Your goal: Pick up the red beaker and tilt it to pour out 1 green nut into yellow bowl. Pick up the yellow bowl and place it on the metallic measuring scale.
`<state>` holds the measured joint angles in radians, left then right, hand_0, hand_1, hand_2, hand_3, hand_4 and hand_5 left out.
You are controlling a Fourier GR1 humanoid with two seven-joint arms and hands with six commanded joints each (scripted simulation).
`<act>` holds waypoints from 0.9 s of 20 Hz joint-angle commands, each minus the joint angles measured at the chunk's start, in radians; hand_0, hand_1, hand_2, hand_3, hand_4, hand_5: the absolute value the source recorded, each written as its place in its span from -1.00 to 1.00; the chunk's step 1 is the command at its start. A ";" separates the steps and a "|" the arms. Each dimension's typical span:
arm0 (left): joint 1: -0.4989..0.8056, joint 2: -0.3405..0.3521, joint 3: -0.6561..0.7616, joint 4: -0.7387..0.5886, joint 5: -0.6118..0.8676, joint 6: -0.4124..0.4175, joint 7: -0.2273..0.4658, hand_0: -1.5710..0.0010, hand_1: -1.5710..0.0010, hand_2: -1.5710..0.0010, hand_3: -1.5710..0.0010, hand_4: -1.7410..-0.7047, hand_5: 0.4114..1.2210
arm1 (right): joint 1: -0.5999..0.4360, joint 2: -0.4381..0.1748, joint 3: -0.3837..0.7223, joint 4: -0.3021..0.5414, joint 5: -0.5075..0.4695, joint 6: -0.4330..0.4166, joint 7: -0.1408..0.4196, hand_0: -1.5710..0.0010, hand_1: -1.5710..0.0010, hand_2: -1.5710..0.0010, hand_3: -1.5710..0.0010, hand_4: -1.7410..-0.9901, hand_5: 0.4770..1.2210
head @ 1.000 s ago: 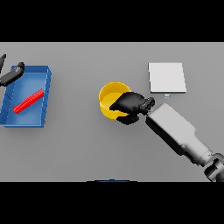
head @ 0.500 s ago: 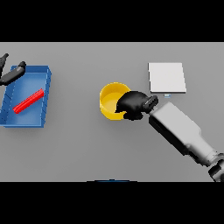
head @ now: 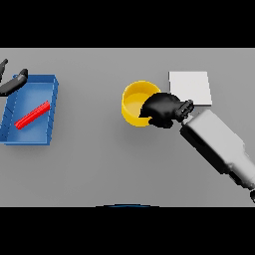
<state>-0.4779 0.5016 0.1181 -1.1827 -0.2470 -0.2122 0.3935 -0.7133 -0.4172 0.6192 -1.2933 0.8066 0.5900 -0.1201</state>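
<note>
The yellow bowl (head: 135, 102) is held just above the grey tabletop (head: 99, 169), near the middle, and serves as the landmark here; its inside shows plain yellow, and no nut can be made out in it. The right hand (head: 162, 109) lies against the bowl's right rim, its dark fingers curled over the edge and clamped on the bowl; the white and grey right arm (head: 219, 147) runs from the hand down and to the right of the bowl, toward the lower right corner.

The scale (head: 190, 88), a pale square plate, lies flat just right of the bowl and a little farther from the robot; its near left corner is close to the right hand's knuckles, and the bowl is beside it, not on it.

Well to the left of the bowl stands a blue tray (head: 50, 117); a red beaker (head: 32, 115) lies on its side inside, slanted, with its higher end toward the bowl. The left hand (head: 12, 83) shows at the tray's far left corner, far from the bowl; its dark fingers look straight and apart, holding nothing.
</note>
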 commanded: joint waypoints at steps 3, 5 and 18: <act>-0.006 -0.002 0.013 0.012 0.015 -0.002 0.008 1.00 1.00 1.00 1.00 0.82 -0.28 | 0.014 -0.024 -0.010 -0.060 -0.005 0.022 0.032 -0.99 -0.99 -0.90 -0.51 -0.99 0.99; -0.005 -0.003 0.009 0.011 0.013 -0.004 0.008 1.00 1.00 1.00 1.00 0.82 -0.28 | 0.017 -0.050 -0.041 -0.066 -0.015 0.019 0.030 -0.93 -1.00 -0.93 -0.50 -1.00 1.00; 0.025 -0.017 0.013 -0.069 0.038 -0.003 0.101 1.00 1.00 1.00 1.00 0.72 -0.14 | -0.087 -0.131 -0.176 0.238 0.024 -0.196 -0.009 -1.00 -1.00 -0.98 -0.47 -1.00 1.00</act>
<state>-0.4525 0.4846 0.1317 -1.2521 -0.2088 -0.2154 0.4940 -0.7995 -0.5483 0.4434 -1.0552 0.8316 0.3940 -0.1263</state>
